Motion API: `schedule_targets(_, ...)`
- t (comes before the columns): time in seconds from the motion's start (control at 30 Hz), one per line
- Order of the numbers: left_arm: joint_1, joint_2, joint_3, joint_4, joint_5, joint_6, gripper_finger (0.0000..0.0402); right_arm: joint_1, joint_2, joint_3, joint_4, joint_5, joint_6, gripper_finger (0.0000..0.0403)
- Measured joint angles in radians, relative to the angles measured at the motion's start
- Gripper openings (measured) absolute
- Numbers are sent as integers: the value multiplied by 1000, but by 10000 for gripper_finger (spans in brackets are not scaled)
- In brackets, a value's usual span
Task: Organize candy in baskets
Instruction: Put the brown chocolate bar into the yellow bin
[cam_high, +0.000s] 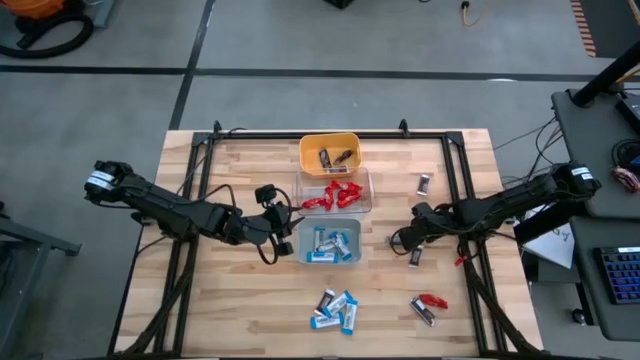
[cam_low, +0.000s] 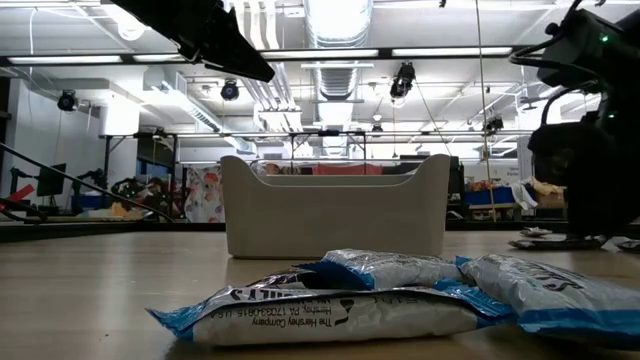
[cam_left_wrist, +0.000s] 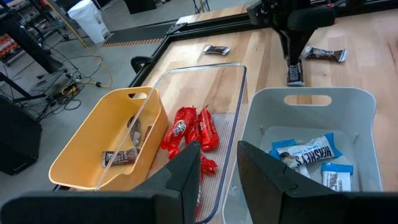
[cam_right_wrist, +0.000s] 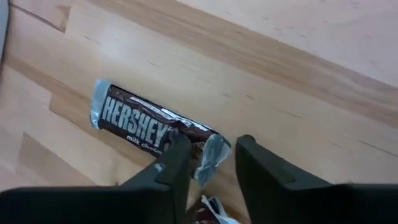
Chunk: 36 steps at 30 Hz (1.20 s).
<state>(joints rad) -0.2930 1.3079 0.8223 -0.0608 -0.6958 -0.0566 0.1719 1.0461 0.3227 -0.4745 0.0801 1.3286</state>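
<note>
Blue-and-white candy bars (cam_low: 400, 295) lie closest to the low camera, heaped on the wooden table (cam_high: 240, 310) near its front edge; behind them stands the grey-blue basket (cam_high: 329, 244), with more blue-and-white bars inside it. Beyond it sit the clear basket (cam_high: 366, 188) holding red candies (cam_high: 335, 195) and the yellow basket (cam_high: 329, 152) holding two dark bars — the three touch in a row running toward the far edge.

From the table's left side the left arm stretches toward the baskets, its gripper (cam_high: 283, 218) hovering just beside the seam between the clear and grey-blue baskets. Its fingers (cam_left_wrist: 186, 171) are a little apart with nothing between them.

Reaching in from the right side, the right arm bends down to the tabletop. Its gripper (cam_right_wrist: 208, 155) points down at a dark brown bar (cam_right_wrist: 140, 121) lying flat on the wood, the fingers straddling the crimped silver end of the wrapper — whether they pinch it I cannot tell.

Another dark bar (cam_high: 424, 183) lies near the far right, and a red candy with a dark bar (cam_high: 428, 305) lies near the front right.
</note>
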Motion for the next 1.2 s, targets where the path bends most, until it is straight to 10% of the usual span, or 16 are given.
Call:
schedule_targets(0.27,0,0,0,0,-1,0,91,0,-1,-41,82,9,-23,15)
schedule_targets(1.2,0,0,0,-7,-1,0,91,0,-249,164,53,173,-367,8)
